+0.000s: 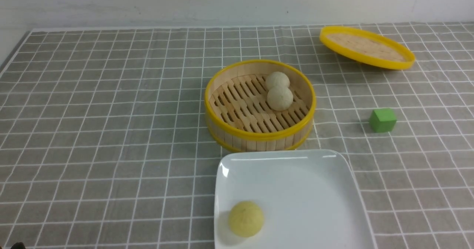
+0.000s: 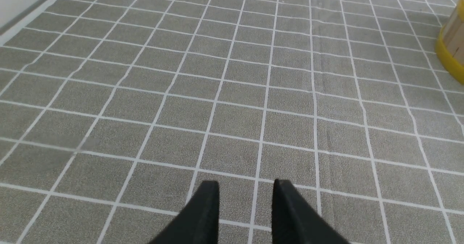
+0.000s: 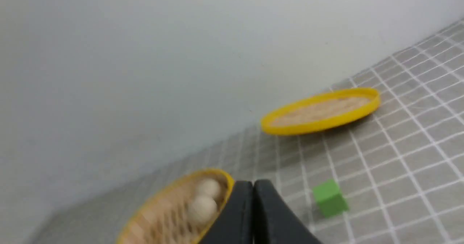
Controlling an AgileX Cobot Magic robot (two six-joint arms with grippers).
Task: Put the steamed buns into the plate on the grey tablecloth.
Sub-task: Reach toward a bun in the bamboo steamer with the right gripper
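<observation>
The two pale round steamed buns (image 1: 280,98) sit touching in the yellow-rimmed bamboo steamer (image 1: 259,140) behind the glossy white square plate (image 1: 318,189) on the grey checked tablecloth (image 1: 92,130), so the pressed-together right gripper (image 3: 253,200), or the slightly parted left gripper (image 2: 246,200), could knock one bun aside while pinching its neighbour.

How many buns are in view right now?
3. One pale bun sits far right in the bamboo steamer; a second pale bun sits just in front; a yellowish bun lies near-left on the plate.

bamboo steamer (image 1: 259,140): centre, uncovered | yellow-rimmed lid (image 1: 366,47): far right | green cube (image 1: 383,120): right of steamer
</observation>
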